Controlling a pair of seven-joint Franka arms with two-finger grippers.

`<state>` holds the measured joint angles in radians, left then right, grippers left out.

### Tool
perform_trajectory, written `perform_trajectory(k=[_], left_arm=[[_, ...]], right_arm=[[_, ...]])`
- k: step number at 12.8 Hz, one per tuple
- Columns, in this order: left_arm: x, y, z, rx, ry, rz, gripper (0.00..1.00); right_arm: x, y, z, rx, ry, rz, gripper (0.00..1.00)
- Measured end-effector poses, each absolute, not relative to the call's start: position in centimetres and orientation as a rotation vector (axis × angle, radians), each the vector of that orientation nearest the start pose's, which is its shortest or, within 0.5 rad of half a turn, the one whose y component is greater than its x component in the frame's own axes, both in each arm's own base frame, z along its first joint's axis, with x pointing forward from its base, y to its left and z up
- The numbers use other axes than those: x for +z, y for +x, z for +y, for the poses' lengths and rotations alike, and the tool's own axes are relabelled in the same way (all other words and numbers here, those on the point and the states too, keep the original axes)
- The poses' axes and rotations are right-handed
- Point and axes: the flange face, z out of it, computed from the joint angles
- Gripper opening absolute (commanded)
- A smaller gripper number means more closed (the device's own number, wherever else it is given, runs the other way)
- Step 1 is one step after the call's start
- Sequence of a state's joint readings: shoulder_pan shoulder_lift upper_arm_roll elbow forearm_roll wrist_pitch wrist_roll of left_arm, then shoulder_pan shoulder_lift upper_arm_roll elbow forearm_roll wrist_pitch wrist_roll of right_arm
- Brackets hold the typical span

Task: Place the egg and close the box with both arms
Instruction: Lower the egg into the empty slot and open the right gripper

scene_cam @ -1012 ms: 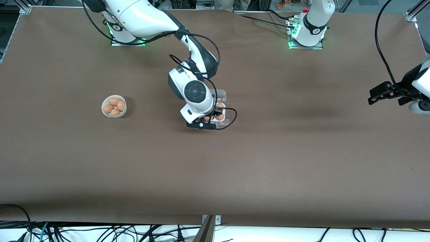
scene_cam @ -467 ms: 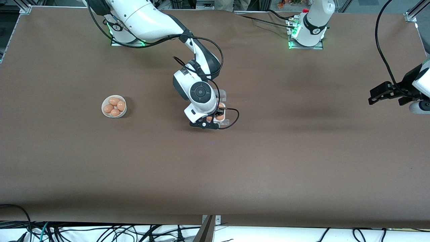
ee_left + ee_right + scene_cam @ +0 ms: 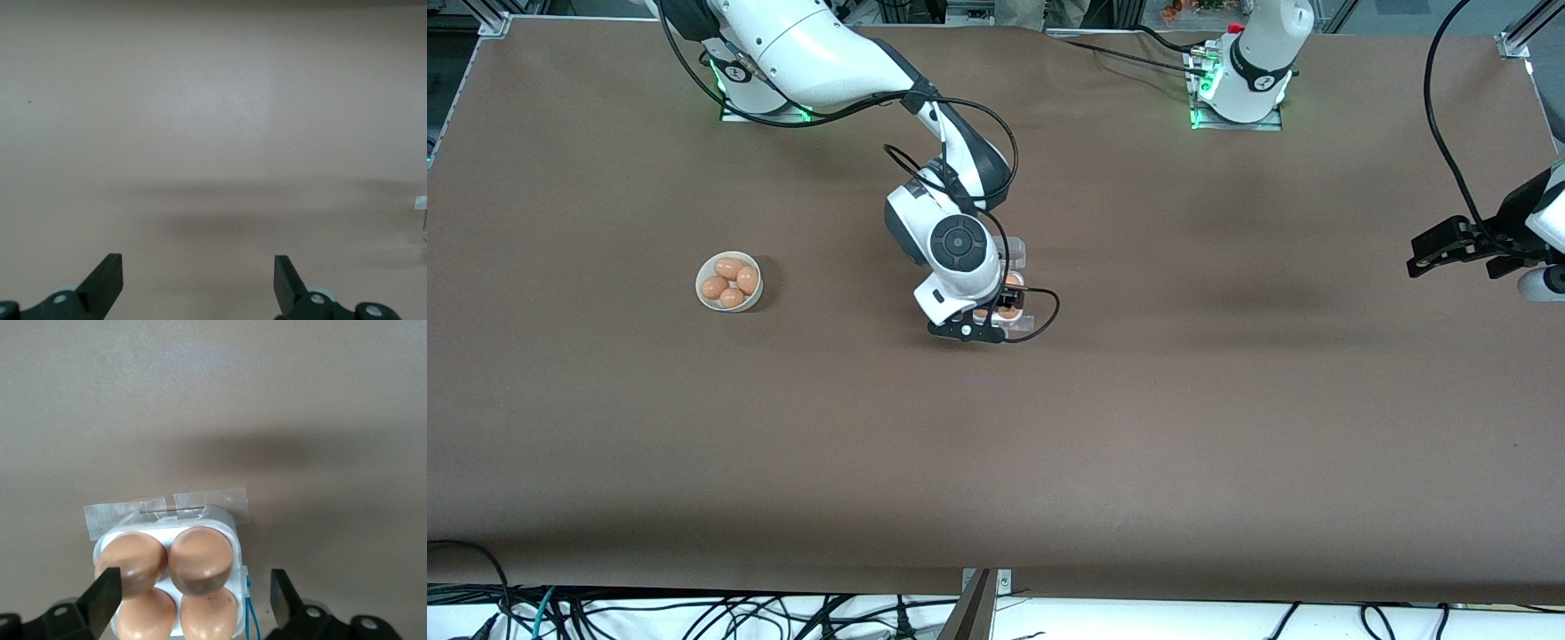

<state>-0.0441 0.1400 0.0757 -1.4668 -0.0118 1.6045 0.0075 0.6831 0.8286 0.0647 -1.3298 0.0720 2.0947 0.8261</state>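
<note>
The box (image 3: 231, 522) sits mid-table with its clear lid (image 3: 1016, 253) open toward the robots' bases. In the right wrist view every cell holds an orange-brown egg (image 3: 202, 560), and they all look alike. My right gripper (image 3: 195, 587) is open and empty just above the box, one finger to each side of the eggs. In the front view the right hand covers most of the box (image 3: 1021, 322), and the right gripper (image 3: 1000, 302) shows just under it. My left gripper (image 3: 1416, 253) waits open and empty over bare table at the left arm's end, and it also shows in the left wrist view (image 3: 198, 273).
A round white bowl (image 3: 729, 282) with several more eggs stands toward the right arm's end of the table. A strip of tape (image 3: 167, 509) lies on the table at the box's edge. A thin blue cord (image 3: 249, 607) hangs at the box's side.
The right hand shifted a little toward the left arm's end over the box, then stayed. The left gripper drifted slightly.
</note>
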Motion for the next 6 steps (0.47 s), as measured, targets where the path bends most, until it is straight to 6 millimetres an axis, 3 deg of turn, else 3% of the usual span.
perform_trajectory(k=[3,6], left_arm=[[59.6,60.0,1.5,0.003,-3.143,-0.037,1.00],[59.5,60.0,0.4,0.006,-3.150,-0.011,0.97]], right_arm=[[25.0,55.8,47.8,0.214,-3.124,0.233,1.00],[31.0,59.1,40.8,0.323,-3.163,0.198,1.00]])
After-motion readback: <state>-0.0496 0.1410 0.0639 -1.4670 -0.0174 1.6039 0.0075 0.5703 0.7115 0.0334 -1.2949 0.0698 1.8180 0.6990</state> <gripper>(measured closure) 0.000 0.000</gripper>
